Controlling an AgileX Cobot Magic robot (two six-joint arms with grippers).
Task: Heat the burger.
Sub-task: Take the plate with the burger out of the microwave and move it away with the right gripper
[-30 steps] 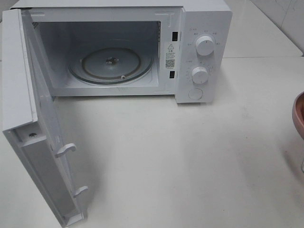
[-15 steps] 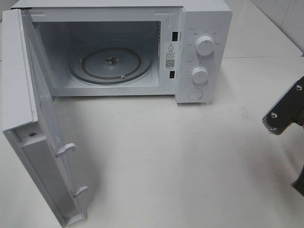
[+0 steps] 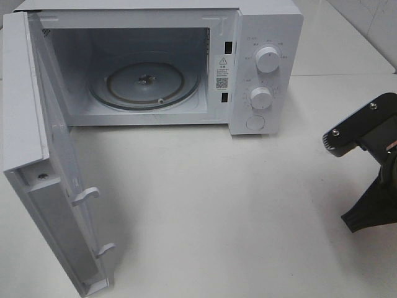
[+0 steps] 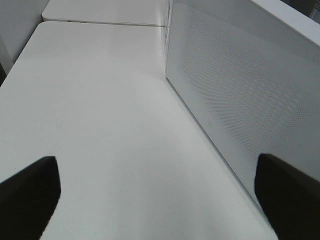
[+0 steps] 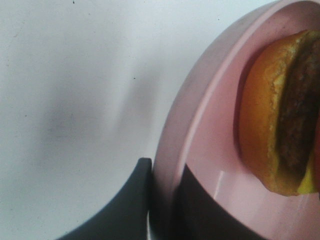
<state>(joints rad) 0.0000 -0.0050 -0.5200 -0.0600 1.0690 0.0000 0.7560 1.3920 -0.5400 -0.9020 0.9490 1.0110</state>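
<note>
The right gripper (image 5: 162,200) has swung further in over the table since a moment ago, jaws clamped on the pink plate's (image 5: 200,125) rim; the burger (image 5: 277,115) rides on it, soft, light, liable to slide; the left gripper (image 4: 155,200) stands wide apart, empty.

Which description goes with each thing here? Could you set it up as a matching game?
Things:
1. microwave door
2. burger
3. left gripper
4. right gripper

Descriptions:
a. shut on the rim of the pink plate
b. swung open
c. lying on the plate
d. open, holding nothing

Pairs: 1-b, 2-c, 3-d, 4-a
</note>
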